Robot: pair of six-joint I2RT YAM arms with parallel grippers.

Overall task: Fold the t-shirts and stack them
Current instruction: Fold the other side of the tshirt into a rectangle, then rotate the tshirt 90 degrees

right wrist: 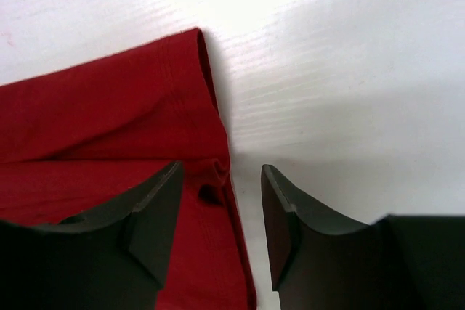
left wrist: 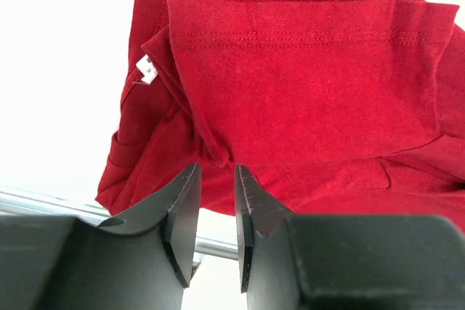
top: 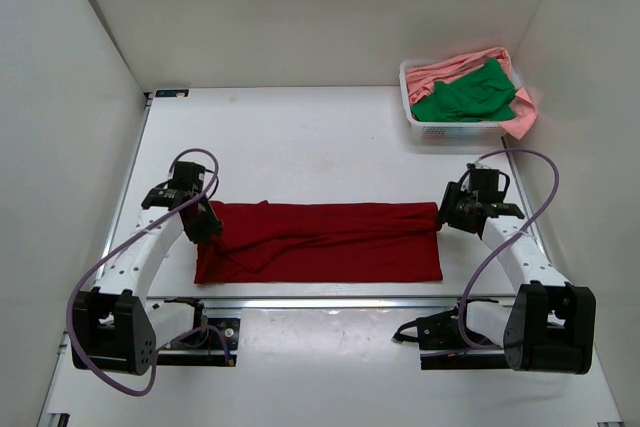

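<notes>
The dark red t-shirt (top: 320, 242) lies folded in a long flat band across the table's middle. My left gripper (top: 207, 227) is at its left end. In the left wrist view the left gripper (left wrist: 216, 172) has its jaws a little apart, with a puckered fold of the red shirt (left wrist: 312, 85) just at the tips. My right gripper (top: 441, 217) is at the right end. In the right wrist view it (right wrist: 221, 172) is open over the red shirt's (right wrist: 94, 121) edge, gripping nothing. The bright green t-shirt (top: 465, 97) and the salmon pink t-shirt (top: 450, 67) lie in the basket.
The white slatted basket (top: 455, 130) stands at the back right, with pink cloth hanging over its right side. A metal rail (top: 320, 300) runs along the table's near edge just below the shirt. A white label (left wrist: 147, 70) shows at the shirt's neck.
</notes>
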